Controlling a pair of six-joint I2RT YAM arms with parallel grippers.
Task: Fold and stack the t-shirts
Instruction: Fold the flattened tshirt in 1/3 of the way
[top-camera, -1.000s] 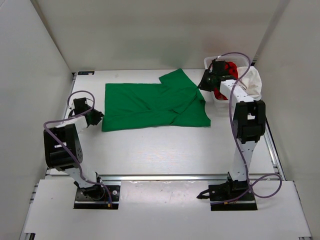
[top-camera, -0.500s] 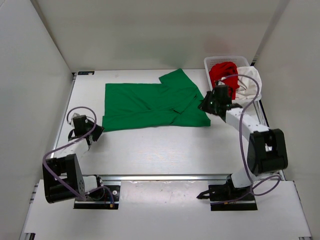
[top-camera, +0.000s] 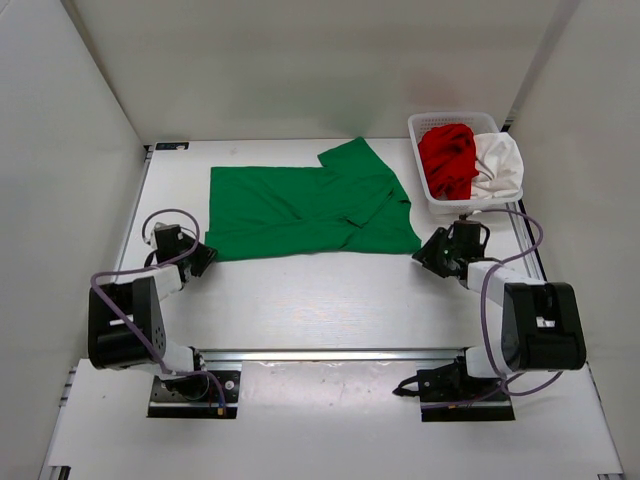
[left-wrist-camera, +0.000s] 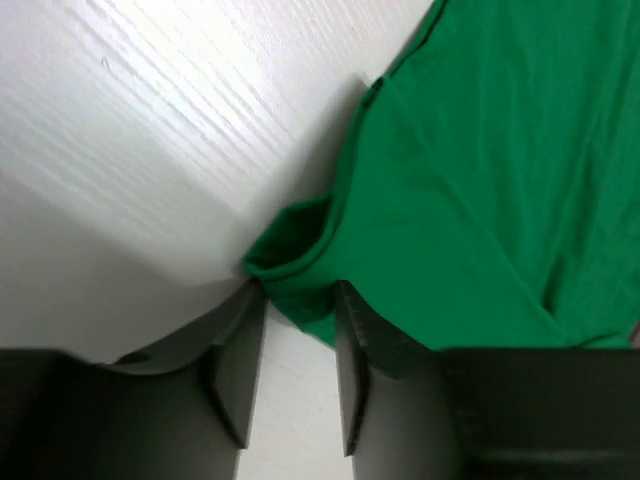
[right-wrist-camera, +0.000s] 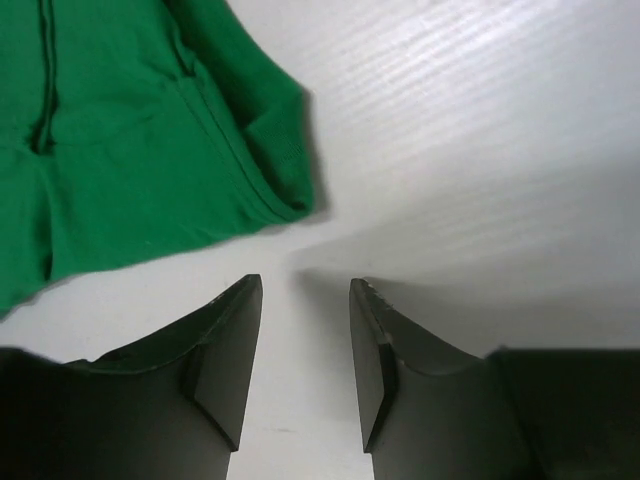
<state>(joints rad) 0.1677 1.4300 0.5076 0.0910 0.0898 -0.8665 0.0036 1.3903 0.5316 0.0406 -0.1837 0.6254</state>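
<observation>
**Q:** Where are the shirts?

**A:** The green shirt (top-camera: 310, 212) is spread on the tabletop (top-camera: 300, 300), across the middle. Its left part lies flat and its right part is creased, with cloth folded over itself. The red shirt (top-camera: 447, 160) and the white shirt (top-camera: 500, 165) are both bunched in the basket (top-camera: 450, 119) at the far right corner. Red is on the left and white on the right, and they touch.

**Q:** What about your left pincer?

**A:** My left pincer (top-camera: 203, 258) is low at the green shirt's near left corner. In the wrist view the left pincer (left-wrist-camera: 298, 296) has its fingers spread partway, with bare tabletop visible between them lower down. The shirt's hem corner (left-wrist-camera: 290, 255) is rucked up right at the tips and touches both. I can't tell whether I'm actually squeezing it.

**Q:** And the right one?

**A:** My right pincer (top-camera: 425, 252) is low by the near right corner of the same shirt, in front of the basket. In the wrist view the right pincer (right-wrist-camera: 304, 288) is spread with nothing between the fingers. The corner of the shirt (right-wrist-camera: 270, 170) lies just beyond the tips, not touching them. There is only tabletop under the gap.

**Q:** How are the arms placed?

**A:** Both reach out from the near edge, one at each near corner of the green shirt.
</observation>
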